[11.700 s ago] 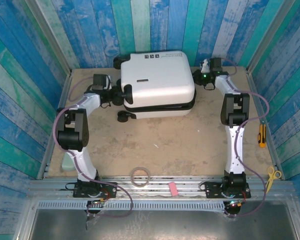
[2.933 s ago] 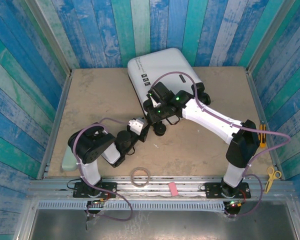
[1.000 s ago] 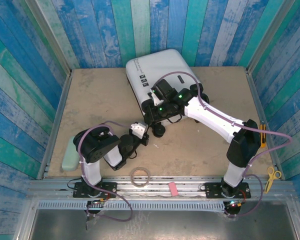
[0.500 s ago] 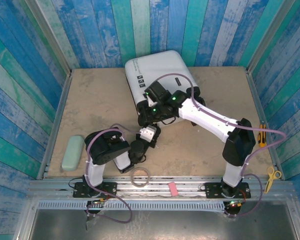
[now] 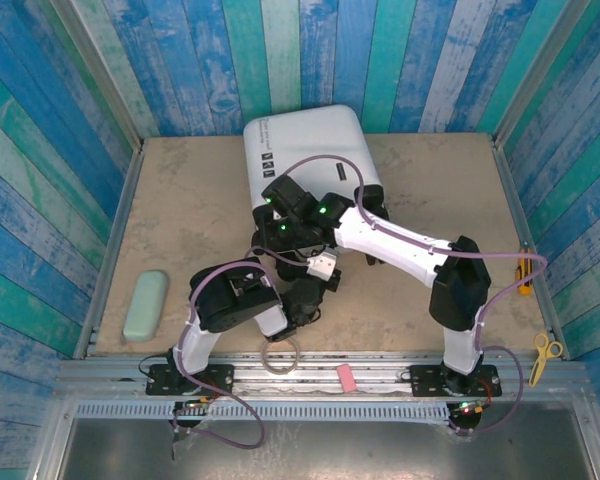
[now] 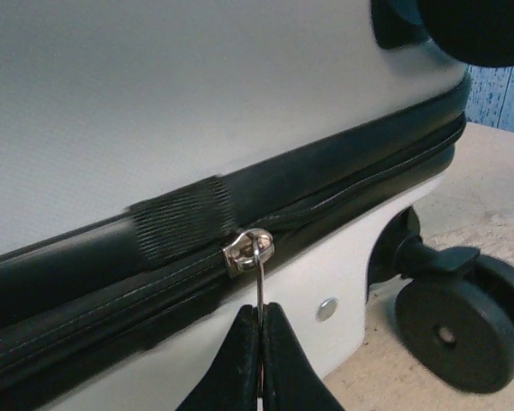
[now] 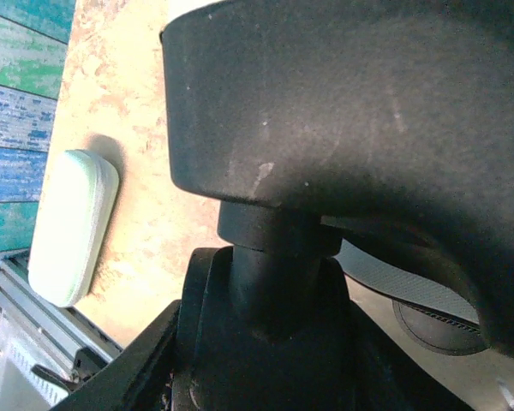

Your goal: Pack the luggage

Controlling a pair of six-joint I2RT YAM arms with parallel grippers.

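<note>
The white hard-shell luggage lies closed at the back of the table, its black zipper band running across the left wrist view. My left gripper is shut on the thin metal pull tab hanging from the silver zipper slider; from above it sits at the case's near edge. One black wheel shows to its right. My right gripper reaches over the case's near-left corner and is shut around another black caster wheel, which blocks most of that wrist's sight.
A mint-green case lies near the table's left edge, also seen from the right wrist. A tape ring and a pink eraser sit at the front rail. Yellow scissors and an orange cutter lie just inside the right edge.
The luggage has shifted and turned a little to the left with the right gripper on its wheel. The left gripper has travelled rightward along the zipper with the pull tab.
</note>
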